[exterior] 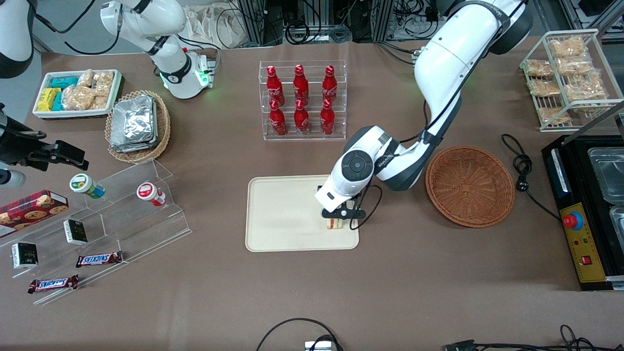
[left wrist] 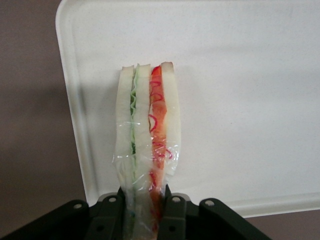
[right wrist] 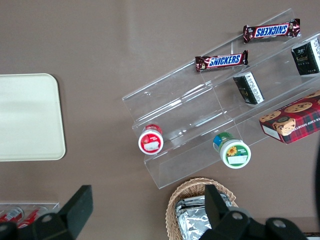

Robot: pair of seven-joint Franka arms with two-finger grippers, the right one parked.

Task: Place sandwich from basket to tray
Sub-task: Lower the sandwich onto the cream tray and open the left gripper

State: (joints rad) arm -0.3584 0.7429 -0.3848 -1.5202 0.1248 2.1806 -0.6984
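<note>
The sandwich [left wrist: 147, 125], white bread in clear wrap with green and red filling on its cut edge, is held between my left gripper's fingers [left wrist: 144, 200]. In the front view the gripper [exterior: 336, 220] is over the tray [exterior: 278, 214], near the tray's edge nearest the basket, with the sandwich [exterior: 334, 224] showing just under the fingers. I cannot tell whether the sandwich touches the tray floor [left wrist: 240, 100]. The reddish-brown wicker basket [exterior: 470, 186] is empty, beside the tray toward the working arm's end.
A clear rack of red bottles [exterior: 302, 100] stands farther from the front camera than the tray. A tan basket with foil packs [exterior: 138, 125], a white snack bin [exterior: 78, 92] and a clear stepped stand [exterior: 112, 214] lie toward the parked arm's end. A black appliance [exterior: 590, 209] and its cable [exterior: 524, 170] lie past the basket.
</note>
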